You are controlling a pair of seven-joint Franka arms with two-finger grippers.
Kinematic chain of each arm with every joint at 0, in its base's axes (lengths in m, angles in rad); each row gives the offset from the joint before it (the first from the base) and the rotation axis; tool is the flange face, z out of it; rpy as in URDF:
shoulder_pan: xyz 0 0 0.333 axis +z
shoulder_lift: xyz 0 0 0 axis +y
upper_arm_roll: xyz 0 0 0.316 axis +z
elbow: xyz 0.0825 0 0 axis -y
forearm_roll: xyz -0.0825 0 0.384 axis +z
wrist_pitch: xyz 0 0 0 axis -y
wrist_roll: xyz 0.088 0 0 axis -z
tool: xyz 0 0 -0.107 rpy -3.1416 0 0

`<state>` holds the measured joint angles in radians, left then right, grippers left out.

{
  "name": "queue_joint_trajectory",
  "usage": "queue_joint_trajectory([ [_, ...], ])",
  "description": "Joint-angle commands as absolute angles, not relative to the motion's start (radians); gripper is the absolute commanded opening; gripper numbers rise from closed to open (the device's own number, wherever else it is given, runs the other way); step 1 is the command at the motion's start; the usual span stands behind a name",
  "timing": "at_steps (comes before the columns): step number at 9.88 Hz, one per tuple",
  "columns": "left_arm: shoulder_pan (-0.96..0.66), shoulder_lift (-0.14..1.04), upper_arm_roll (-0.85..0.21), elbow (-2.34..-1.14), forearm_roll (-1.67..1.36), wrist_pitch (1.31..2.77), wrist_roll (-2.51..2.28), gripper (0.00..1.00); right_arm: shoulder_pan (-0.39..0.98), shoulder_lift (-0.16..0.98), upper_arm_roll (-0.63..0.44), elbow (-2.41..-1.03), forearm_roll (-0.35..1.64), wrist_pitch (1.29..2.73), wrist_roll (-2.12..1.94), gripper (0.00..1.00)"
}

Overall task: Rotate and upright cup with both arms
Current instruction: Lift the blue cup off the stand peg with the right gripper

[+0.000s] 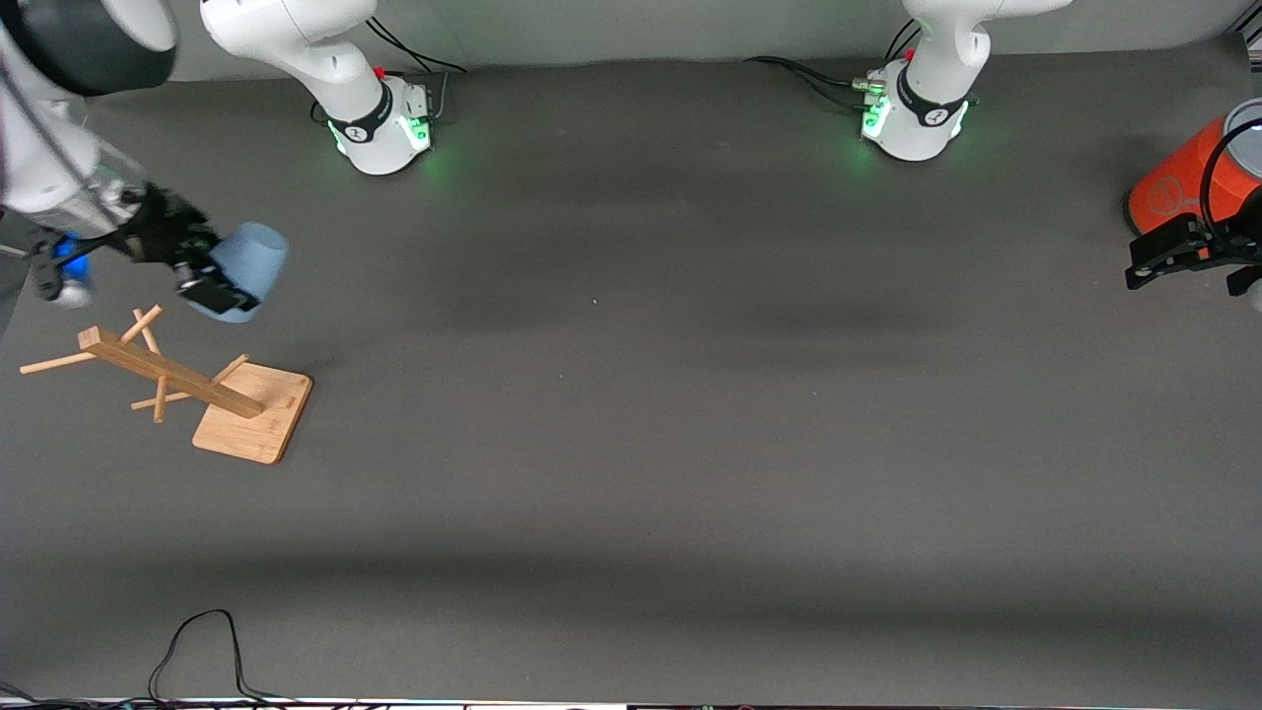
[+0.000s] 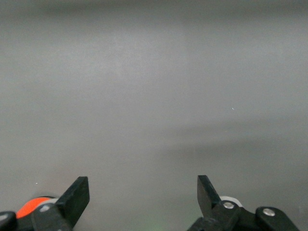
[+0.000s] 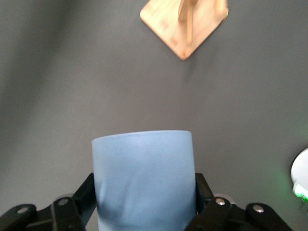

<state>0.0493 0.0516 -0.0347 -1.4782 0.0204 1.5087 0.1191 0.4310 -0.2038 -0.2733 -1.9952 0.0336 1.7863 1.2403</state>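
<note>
Cup (image 1: pixel 248 264): pale blue plastic, smooth-walled, handleless, tapering. I hold it in my right gripper (image 1: pixel 202 281), fingers (image 3: pixel 81 198) clamped against its sides, lifted off the table (image 1: pixel 641 394) at the right arm's end. It lies tilted on its side, closed base pointing away from my wrist. It hangs over the dark matte table beside a wooden rack (image 1: pixel 187 385), which has a flat square base, a slanted post and thin pegs. My left gripper (image 1: pixel 1178 258) waits with fingers (image 2: pixel 74 197) spread apart and nothing between them, next to a large orange cylinder (image 1: pixel 1188 177) with a grey top.
</note>
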Motion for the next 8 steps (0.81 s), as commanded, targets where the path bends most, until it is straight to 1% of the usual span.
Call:
queue_joint_trajectory([
  [1,0.051,0.035,-0.035,-1.482,0.014,1.509,0.127,1.00,0.579,-0.195,-0.281,-1.981,0.040,1.789,1.487,0.65],
  [3,0.051,0.037,-0.034,-1.482,0.014,1.509,0.127,1.00,0.743,-0.077,-0.281,-1.895,0.040,1.815,1.776,0.65],
  [4,0.052,0.037,-0.031,-1.483,-0.001,1.511,0.127,1.00,0.809,0.004,-0.279,-1.837,0.044,1.831,1.902,0.64],
  [5,0.052,0.038,-0.029,-1.483,-0.008,1.509,0.127,1.00,0.872,0.093,-0.279,-1.769,0.061,1.850,2.022,0.62],
  [8,0.052,0.038,-0.029,-1.483,-0.006,1.509,0.127,1.00,1.004,0.405,-0.281,-1.512,0.074,1.858,2.332,0.62],
])
